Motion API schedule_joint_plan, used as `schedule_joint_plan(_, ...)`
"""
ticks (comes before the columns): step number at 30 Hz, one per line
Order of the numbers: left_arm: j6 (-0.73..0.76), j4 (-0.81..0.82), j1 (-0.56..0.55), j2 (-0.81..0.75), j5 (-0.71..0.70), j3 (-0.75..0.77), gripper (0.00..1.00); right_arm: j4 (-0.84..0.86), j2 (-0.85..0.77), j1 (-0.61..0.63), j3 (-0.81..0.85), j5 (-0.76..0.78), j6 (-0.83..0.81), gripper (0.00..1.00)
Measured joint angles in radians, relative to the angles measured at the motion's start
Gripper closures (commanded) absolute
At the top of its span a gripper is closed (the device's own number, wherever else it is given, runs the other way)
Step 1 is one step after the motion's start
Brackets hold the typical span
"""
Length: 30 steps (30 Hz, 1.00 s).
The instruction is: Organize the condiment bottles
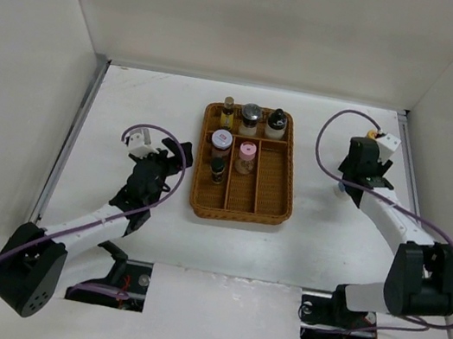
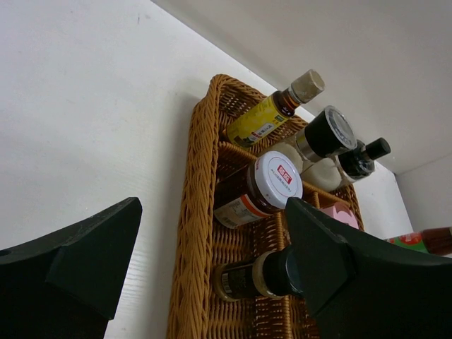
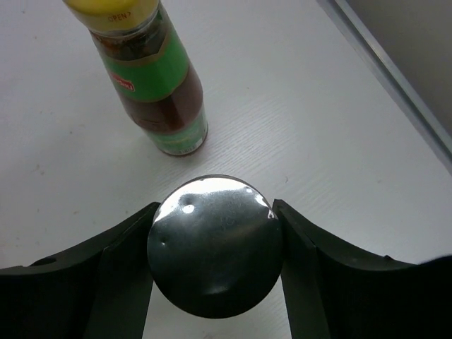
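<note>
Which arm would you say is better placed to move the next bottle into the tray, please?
Right. The right gripper clasps the black-lidded shaker on the table, the yellow-capped bottle standing just beyond. The left gripper hangs open and empty beside the wicker tray, away from both.

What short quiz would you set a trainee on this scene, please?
1. True or false: the left gripper is holding a bottle.
2. How many bottles are in the wicker tray? A) three B) six C) nine
3. Fill in: the right gripper has its fingers against both sides of a ______ lid, next to a yellow-capped bottle standing on the table.
Key: 1 false, it is open and empty; 2 B; 3 black.
</note>
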Motion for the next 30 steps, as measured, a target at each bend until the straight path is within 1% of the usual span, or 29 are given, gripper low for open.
schedule_joint_plan(1, 0.0, 0.0, 0.0, 0.0, 0.0, 0.0, 0.17, 0.007, 0.0, 0.0, -0.003, 0.0, 0.004, 0.48)
schedule_joint_plan(3, 0.0, 0.0, 0.001, 0.0, 0.0, 0.0, 0.16, 0.017, -0.006, 0.006, -0.011, 0.006, 0.007, 0.52)
schedule_joint_plan(5, 0.0, 0.001, 0.001, 0.0, 0.0, 0.0, 0.16, 0.018, -0.022, 0.025, -0.021, 0.02, 0.004, 0.53)
schedule_joint_plan(8, 0.0, 0.006, 0.006, -0.002, 0.0, -0.005, 0.12, -0.006, -0.079, 0.1, -0.023, 0.05, -0.014, 0.53)
schedule_joint_plan(11, 0.001, 0.006, 0.015, -0.011, 0.0, -0.016, 0.05, -0.012, -0.176, 0.234, -0.017, 0.087, -0.048, 0.53)
schedule_joint_plan(13, 0.001, 0.006, 0.024, -0.019, -0.001, -0.02, 0.0, -0.008, -0.238, 0.348, 0.004, 0.101, -0.071, 0.53)
schedule_joint_plan(17, 0.0, 0.006, 0.039, -0.02, -0.003, -0.021, 0.0, 0.018, -0.278, 0.565, 0.071, 0.112, -0.096, 0.53)
schedule_joint_plan(20, 0.0, 0.006, 0.047, -0.013, -0.004, -0.021, 0.0, 0.046, -0.242, 0.692, 0.108, 0.108, -0.102, 0.53)
schedule_joint_plan(24, 0.0, 0.006, 0.053, 0.001, -0.004, -0.021, 0.0, 0.078, -0.137, 0.81, 0.123, 0.095, -0.108, 0.53)
schedule_joint_plan(27, 0.0, 0.007, 0.054, 0.001, -0.005, -0.021, 0.0, 0.103, -0.044, 0.864, 0.123, 0.075, -0.119, 0.53)
schedule_joint_plan(30, 0.0, 0.006, 0.06, 0.001, -0.005, -0.021, 0.0, 0.129, 0.034, 0.883, 0.123, 0.044, -0.129, 0.52)
